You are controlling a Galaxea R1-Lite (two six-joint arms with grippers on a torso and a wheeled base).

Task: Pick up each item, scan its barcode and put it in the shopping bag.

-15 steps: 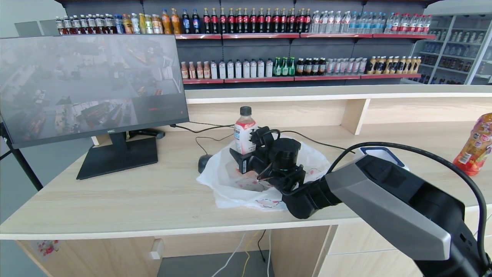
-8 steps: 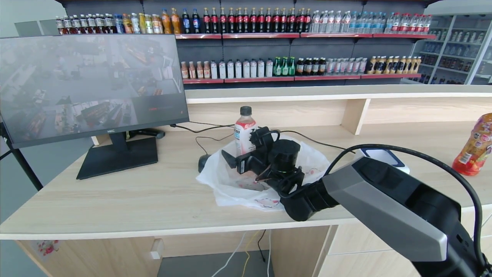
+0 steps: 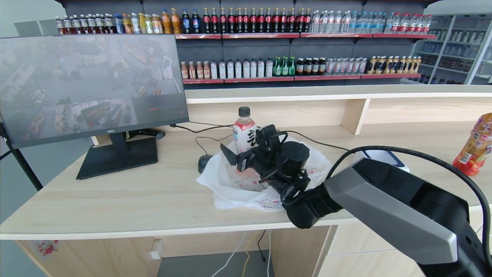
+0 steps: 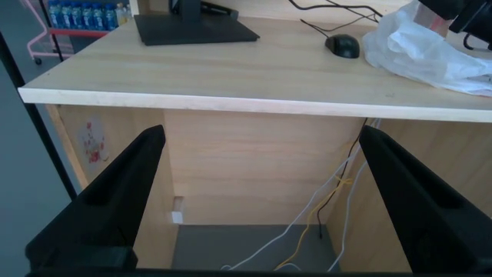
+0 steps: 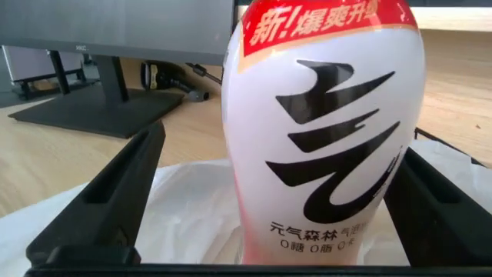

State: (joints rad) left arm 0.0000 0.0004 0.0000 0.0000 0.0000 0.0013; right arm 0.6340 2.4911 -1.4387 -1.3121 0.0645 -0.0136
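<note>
Here, bottle (image 3: 243,132) stood upright in white shopping bag (image 3: 223,184) on counter (image 3: 134,200). Right gripper (image 5: 280,154) gaped wide, fingers (image 5: 115,192) either side of bottle. Left gripper (image 4: 261,138) wide, holding nothing.

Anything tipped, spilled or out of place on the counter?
Nothing spilled or damaged. The white bottle stands upright on the crumpled shopping bag, between the fingers of the open right gripper. The orange bottle at the far right looks tilted, possibly the lens.

Head camera looking down over the surface (image 3: 134,200), left wrist camera facing its front edge, right wrist camera sitting close against bottle (image 5: 323,131), all sharing shopping bag (image 3: 230,192)
</note>
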